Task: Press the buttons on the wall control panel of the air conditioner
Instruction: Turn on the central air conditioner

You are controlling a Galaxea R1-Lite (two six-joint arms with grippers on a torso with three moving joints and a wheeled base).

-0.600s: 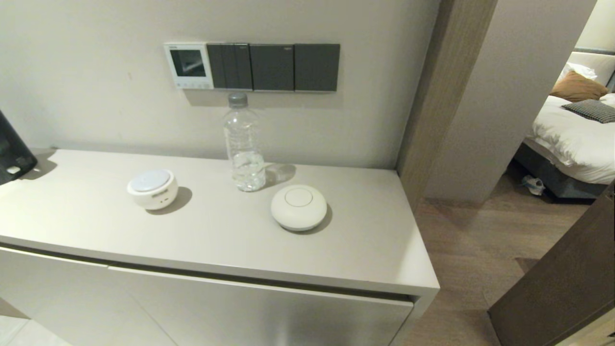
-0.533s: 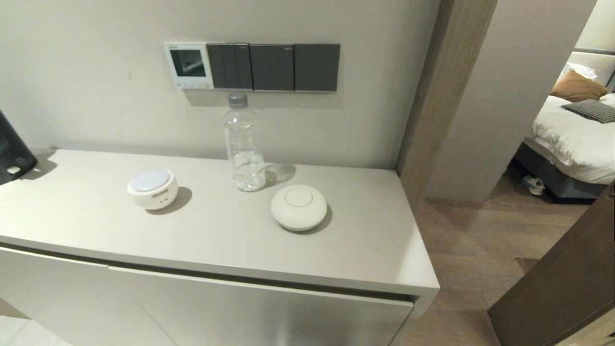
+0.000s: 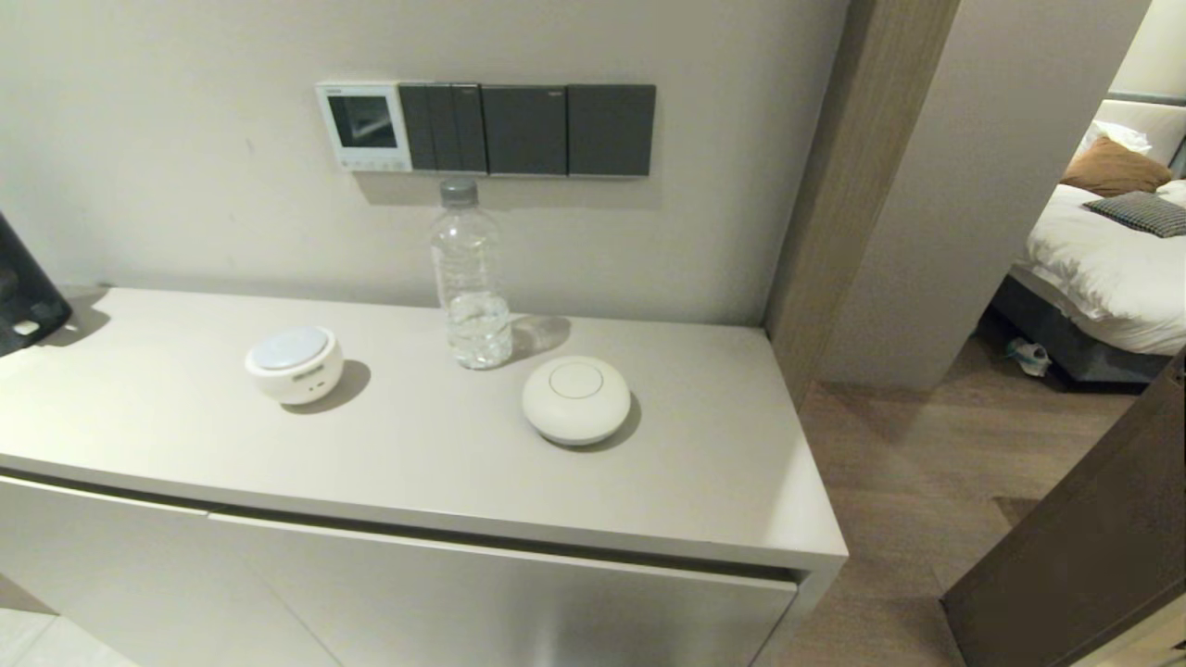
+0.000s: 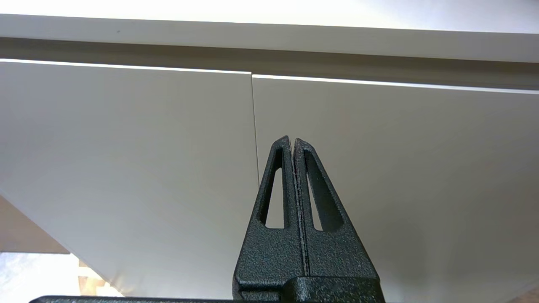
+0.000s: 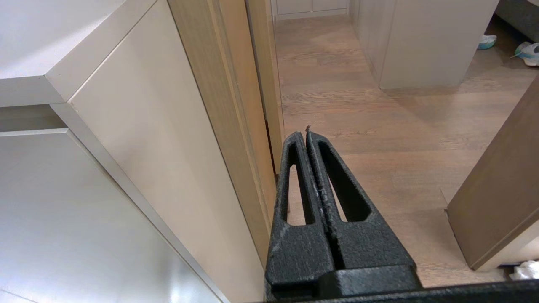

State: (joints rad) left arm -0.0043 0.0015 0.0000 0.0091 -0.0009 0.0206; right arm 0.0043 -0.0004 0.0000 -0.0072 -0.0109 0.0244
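Observation:
The air conditioner's wall control panel (image 3: pixel 363 125) is a small white-framed square with a dark screen, on the wall at the left end of a row of dark grey switch plates (image 3: pixel 528 130). Its buttons (image 3: pixel 371 164) are tiny pale keys along its bottom edge. Neither gripper shows in the head view. My left gripper (image 4: pixel 292 139) is shut and empty, low in front of the cabinet doors (image 4: pixel 126 139). My right gripper (image 5: pixel 304 133) is shut and empty, low beside the cabinet's right end (image 5: pixel 160 139), over the wooden floor.
On the cabinet top (image 3: pixel 417 463) stand a clear water bottle (image 3: pixel 470 278) right below the switches, a round white device (image 3: pixel 295 363) to the left and a white dome (image 3: pixel 575 399) to the right. A black object (image 3: pixel 23 287) sits at the far left. A doorway opens right.

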